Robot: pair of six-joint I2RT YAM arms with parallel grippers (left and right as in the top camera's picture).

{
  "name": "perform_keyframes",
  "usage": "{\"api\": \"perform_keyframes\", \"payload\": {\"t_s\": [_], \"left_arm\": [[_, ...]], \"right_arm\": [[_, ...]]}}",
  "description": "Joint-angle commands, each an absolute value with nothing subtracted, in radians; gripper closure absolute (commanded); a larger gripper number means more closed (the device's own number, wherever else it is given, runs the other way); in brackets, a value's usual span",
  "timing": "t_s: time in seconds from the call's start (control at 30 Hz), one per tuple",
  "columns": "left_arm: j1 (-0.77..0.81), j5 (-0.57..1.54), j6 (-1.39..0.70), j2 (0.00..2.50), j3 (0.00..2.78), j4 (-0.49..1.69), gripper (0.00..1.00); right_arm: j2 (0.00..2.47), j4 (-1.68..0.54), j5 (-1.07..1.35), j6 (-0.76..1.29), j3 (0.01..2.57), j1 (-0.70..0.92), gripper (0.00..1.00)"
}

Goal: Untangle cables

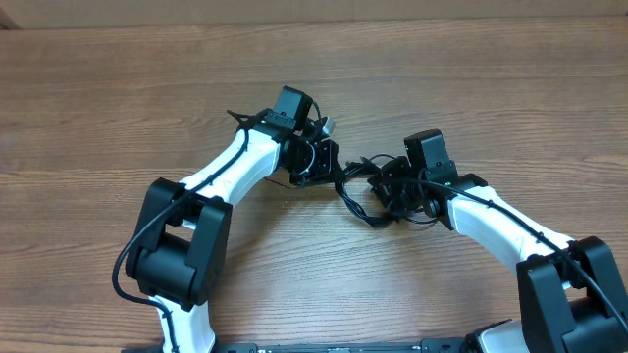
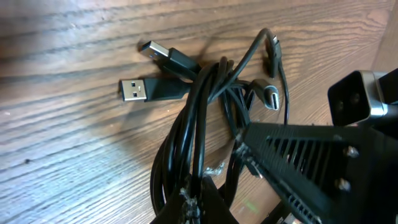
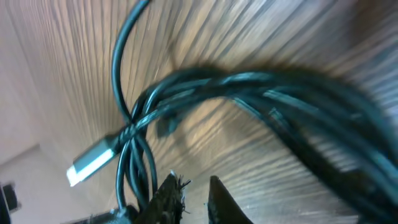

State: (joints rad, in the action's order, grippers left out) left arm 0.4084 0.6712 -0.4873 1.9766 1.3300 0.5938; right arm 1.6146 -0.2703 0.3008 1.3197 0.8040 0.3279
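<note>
Cables: black cables [image 1: 365, 201] knotted up on the wooden table [image 1: 147, 78], just right of centre in the overhead view, strung between the two claws.
Left gripper: left gripper [image 1: 329, 167] sits at 10 o'clock from the knot, clamped tight on the cables [image 2: 199, 106]; the strands run straight into its closed tips [image 2: 199, 199].
Plug ends: in the left wrist view, two USB plugs [image 2: 134, 90] lie flat, metal tips aimed at 9 o'clock; a small plug [image 2: 270, 96] lies at 3 o'clock from them.
Right gripper: right gripper [image 1: 392, 191] is down on the knot's 3 o'clock side. Up close its tips [image 3: 193, 196] stand near together, a thin gap showing.
Right grip: cords [image 3: 249, 87] cross above, a silver plug [image 3: 93, 162] at 9 o'clock; whether anything is pinched, cannot tell.
</note>
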Motion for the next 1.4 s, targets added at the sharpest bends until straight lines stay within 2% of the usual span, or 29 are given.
{"api": "perform_keyframes", "payload": {"t_s": [0.0, 0.2, 0.57, 0.87, 0.97, 1.03, 1.07, 1.17, 1.37], "left_arm": [[0.400, 0.719, -0.434, 1.964, 1.330, 0.589, 0.96], [0.401, 0.814, -0.340, 1.964, 1.330, 0.583, 0.96], [0.401, 0.841, -0.334, 1.964, 1.330, 0.590, 0.96], [0.401, 0.870, -0.322, 1.964, 1.330, 0.590, 0.96], [0.401, 0.888, -0.309, 1.964, 1.330, 0.592, 0.96], [0.400, 0.886, -0.299, 1.964, 1.330, 0.593, 0.96], [0.400, 0.869, -0.289, 1.964, 1.330, 0.593, 0.96], [0.400, 0.750, -0.287, 1.964, 1.330, 0.596, 0.96], [0.400, 0.356, -0.288, 1.964, 1.330, 0.612, 0.96]], "right_arm": [[1.599, -0.266, 0.215, 1.339, 0.809, 0.332, 0.89], [1.601, -0.263, 0.149, 1.411, 0.809, 0.346, 0.87], [1.627, -0.254, 0.025, 1.498, 0.809, 0.387, 0.79], [1.693, -0.182, -0.010, 1.523, 0.809, 0.387, 0.80], [1.720, -0.159, -0.006, 1.523, 0.809, 0.387, 0.81], [1.729, -0.163, -0.004, 1.522, 0.809, 0.387, 0.93], [1.729, -0.174, 0.001, 1.518, 0.809, 0.387, 0.96], [1.729, -0.202, 0.030, 1.514, 0.809, 0.387, 0.96], [1.722, -0.206, 0.202, 1.383, 0.809, 0.356, 0.96]]}}
